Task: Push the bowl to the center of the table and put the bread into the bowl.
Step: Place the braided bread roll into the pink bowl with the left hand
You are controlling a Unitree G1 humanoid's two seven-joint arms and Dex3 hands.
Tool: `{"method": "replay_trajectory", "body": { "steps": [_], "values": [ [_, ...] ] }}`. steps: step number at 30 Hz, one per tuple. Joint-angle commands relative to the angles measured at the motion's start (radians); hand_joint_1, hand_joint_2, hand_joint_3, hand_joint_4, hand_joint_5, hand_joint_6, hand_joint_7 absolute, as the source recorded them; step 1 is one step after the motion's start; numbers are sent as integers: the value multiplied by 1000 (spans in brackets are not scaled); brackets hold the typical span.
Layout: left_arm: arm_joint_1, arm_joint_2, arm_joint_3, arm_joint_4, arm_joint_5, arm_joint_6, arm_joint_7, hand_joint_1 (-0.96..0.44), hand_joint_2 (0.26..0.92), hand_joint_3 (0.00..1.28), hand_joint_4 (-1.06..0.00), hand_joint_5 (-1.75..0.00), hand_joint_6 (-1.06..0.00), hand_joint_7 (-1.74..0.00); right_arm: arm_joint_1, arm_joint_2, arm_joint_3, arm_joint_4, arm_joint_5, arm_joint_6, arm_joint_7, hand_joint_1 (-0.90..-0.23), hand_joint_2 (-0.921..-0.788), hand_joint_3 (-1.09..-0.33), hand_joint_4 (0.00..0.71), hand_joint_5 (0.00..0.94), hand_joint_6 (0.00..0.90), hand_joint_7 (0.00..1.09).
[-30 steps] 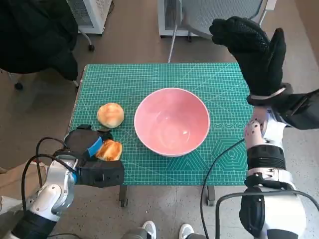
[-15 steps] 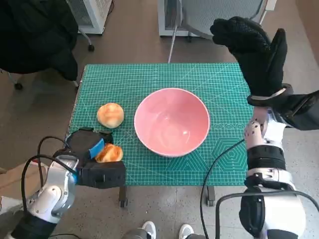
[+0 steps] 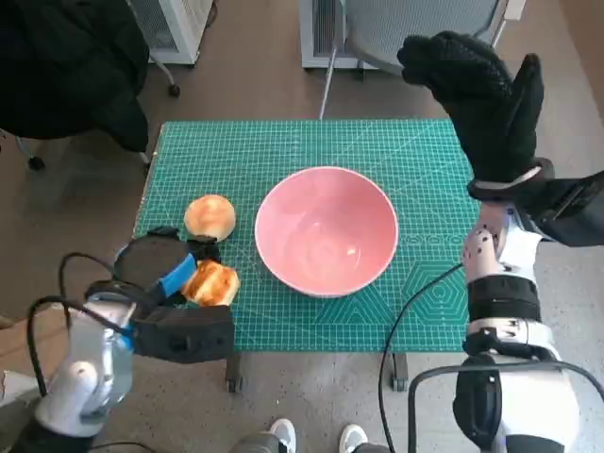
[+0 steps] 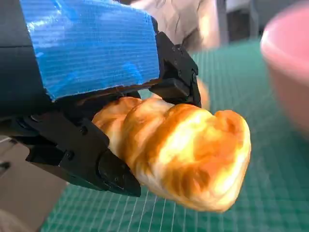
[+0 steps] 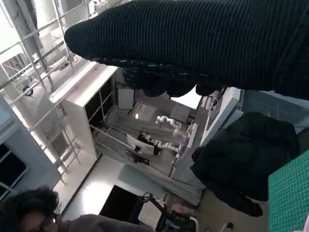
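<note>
A pink bowl (image 3: 326,229) sits near the middle of the green mat (image 3: 283,146). My left hand (image 3: 165,267) holds a golden twisted bread (image 3: 211,282) at the mat's front left; in the left wrist view the black fingers (image 4: 104,169) clasp that bread (image 4: 188,159) above the mat, with the bowl's rim (image 4: 289,72) blurred beyond it. A round bun (image 3: 209,217) lies on the mat just left of the bowl. My right hand (image 3: 483,92) is raised above the table's far right corner, fingers spread and empty.
A dark coat (image 3: 66,66) hangs over a chair at the far left. A chair base (image 3: 396,38) stands behind the table. Shoes (image 3: 316,437) show under the front edge. The right wrist view shows the glove (image 5: 203,43) and a person (image 5: 29,212) in a room.
My left hand has lifted the twisted bread and carried it slightly right, toward the bowl. The right hand, bowl and bun have stayed put.
</note>
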Motion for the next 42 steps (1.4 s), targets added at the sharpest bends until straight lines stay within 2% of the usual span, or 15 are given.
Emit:
{"method": "replay_trajectory", "body": {
  "steps": [1,8,16,21,26,33,35,38,42],
  "values": [
    [-51,29,78,-108,-50,-35,-23,2,919,42,-734,-1094,-643,-1174,18,0,3,6,0,9,6,-719,-921,-886,319,0,412,2],
    [-146,51,147,-132,-120,-137,7,2,911,12,-793,-1005,-689,-1152,17,3,4,5,0,8,4,-718,-921,-885,325,3,411,1],
    [-266,41,148,-92,-162,-215,31,3,897,1,-832,-1005,-735,-1061,14,1,2,6,4,11,7,-712,-921,-885,334,6,409,0],
    [-375,-2,78,-43,-138,-245,37,4,887,0,-858,-993,-757,-1017,16,4,2,2,8,13,12,-711,-921,-885,335,5,406,0],
    [-437,-39,30,22,-129,-284,63,3,885,0,-871,-981,-754,-1015,18,4,3,-1,11,14,14,-710,-921,-885,336,5,406,0],
    [-557,-114,-71,202,-94,-358,118,3,895,9,-815,-1082,-747,-989,23,1,4,-10,13,16,19,-712,-921,-885,337,4,406,0],
    [-578,-125,-86,241,-88,-376,132,3,898,15,-794,-1044,-730,-1081,25,0,4,-13,13,17,20,-715,-921,-885,337,3,406,0],
    [-595,-134,-95,273,-84,-394,143,2,900,17,-786,-1029,-723,-1118,26,-1,4,-15,13,17,21,-716,-921,-885,337,3,406,0],
    [-654,-177,-137,379,-77,-429,170,2,908,30,-741,-1171,-718,-1023,35,-3,5,-24,14,17,24,-715,-921,-886,337,2,402,0]
  ]
}}
